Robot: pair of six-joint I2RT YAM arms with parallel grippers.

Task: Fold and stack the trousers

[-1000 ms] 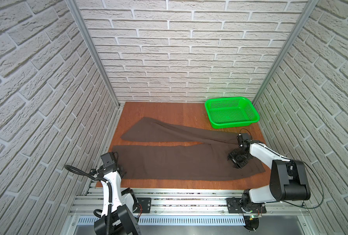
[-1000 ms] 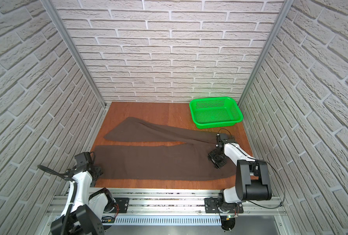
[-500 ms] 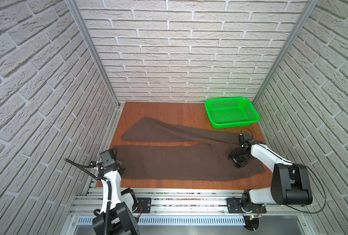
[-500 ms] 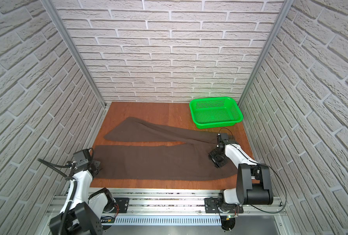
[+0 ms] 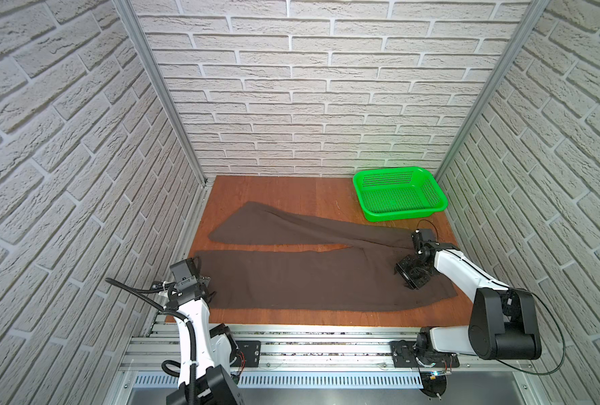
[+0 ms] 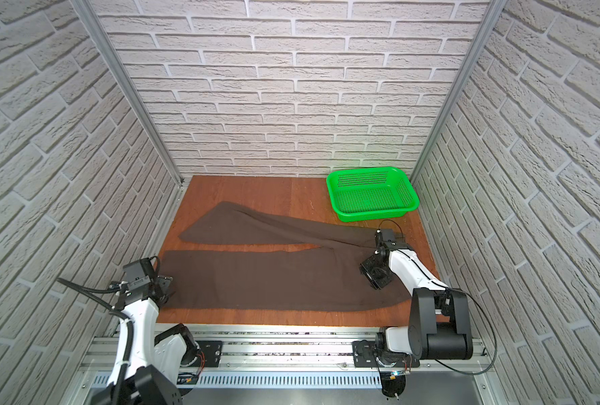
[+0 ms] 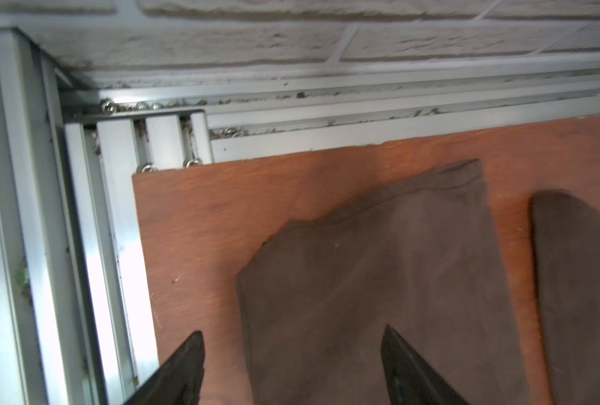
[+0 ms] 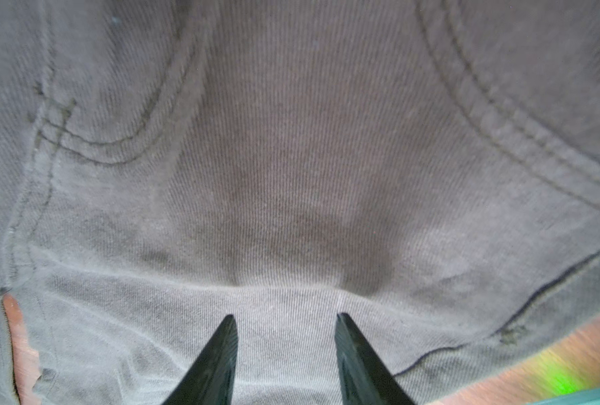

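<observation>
Trousers (image 5: 309,280) lie unfolded across the desk (image 5: 284,191), with the legs toward the left of the frame and the waist at the right. At the lower-left hem, the left hand (image 7: 291,333) was pinched shut a moment ago. It now stands spread and empty, so the hem is released. Half spread, the right hand (image 8: 286,317) still presses the waist. Folding looks ready to begin.

This is a robot test cell in a lab, not a lived-in room. The brick walls (image 5: 326,105) are patterned panels set between aluminium posts (image 5: 158,87), and they box in a small wooden table (image 5: 274,189). A white-and-black left arm (image 5: 193,315) and right arm (image 5: 463,273) are mounted on a slotted aluminium rail (image 5: 309,347) along the table's front edge. Black cables (image 5: 133,289) trail loose from the arms.
</observation>
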